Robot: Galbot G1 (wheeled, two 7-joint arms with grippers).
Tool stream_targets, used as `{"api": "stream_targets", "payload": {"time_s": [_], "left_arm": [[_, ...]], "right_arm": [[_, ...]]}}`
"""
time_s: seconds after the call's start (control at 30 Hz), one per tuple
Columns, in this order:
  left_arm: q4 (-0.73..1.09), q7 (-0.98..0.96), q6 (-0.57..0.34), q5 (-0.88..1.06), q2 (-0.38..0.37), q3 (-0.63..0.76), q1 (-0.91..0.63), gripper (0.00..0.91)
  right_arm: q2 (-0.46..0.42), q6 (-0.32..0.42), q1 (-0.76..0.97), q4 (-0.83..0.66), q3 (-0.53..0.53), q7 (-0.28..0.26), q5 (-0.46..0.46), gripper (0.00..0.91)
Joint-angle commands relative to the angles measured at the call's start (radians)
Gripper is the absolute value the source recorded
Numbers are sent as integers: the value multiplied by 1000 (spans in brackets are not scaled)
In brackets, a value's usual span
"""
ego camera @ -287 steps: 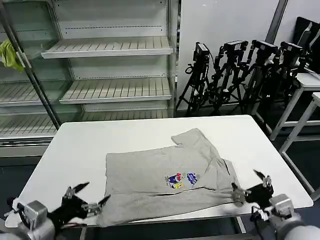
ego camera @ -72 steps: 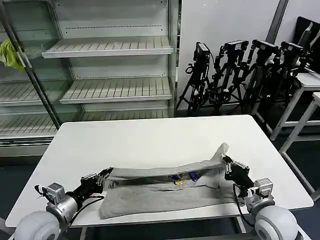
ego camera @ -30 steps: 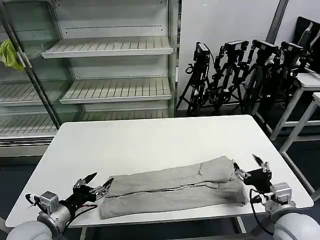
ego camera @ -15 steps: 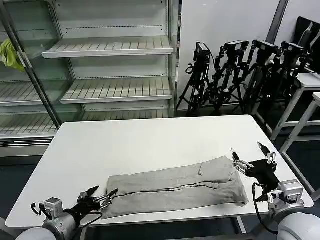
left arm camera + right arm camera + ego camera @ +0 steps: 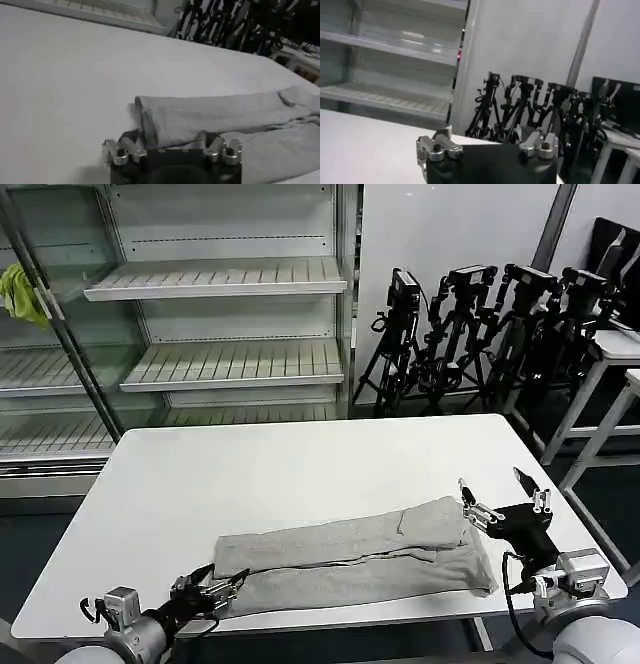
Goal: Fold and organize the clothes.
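One of the clothes, a light grey T-shirt (image 5: 350,559), lies folded into a long narrow strip across the front of the white table (image 5: 300,469). My left gripper (image 5: 214,592) sits low at the table's front edge, at the strip's left end. In the left wrist view the gripper (image 5: 170,144) is open, its fingers (image 5: 119,150) spread to either side of the T-shirt's (image 5: 215,117) end fold. My right gripper (image 5: 500,496) hovers open above the table, just right of the strip's right end. In the right wrist view this gripper (image 5: 489,144) faces the room with nothing between its fingers.
Empty glass-fronted shelves (image 5: 215,279) stand behind the table, with a yellow-green rag (image 5: 18,292) at the far left. Black tripods (image 5: 480,334) cluster at the back right. Another white table (image 5: 620,349) stands at the right edge.
The shirt went from spread flat to a long folded strip. Over the last half second my left gripper dropped lower and slid right to the strip's left end. The right gripper stayed raised and open.
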Motion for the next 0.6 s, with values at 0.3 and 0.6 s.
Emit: {"api": "stream_targets", "payload": {"time_s": [0.3, 0.6], "left_arm": [[1, 17, 8, 44, -20, 30, 3, 50], [0, 19, -10, 54, -14, 6, -3, 50]], "right_arm": [[14, 0, -3, 13, -5, 2, -10, 907], [27, 3, -2, 10, -19, 1, -23, 907]]}}
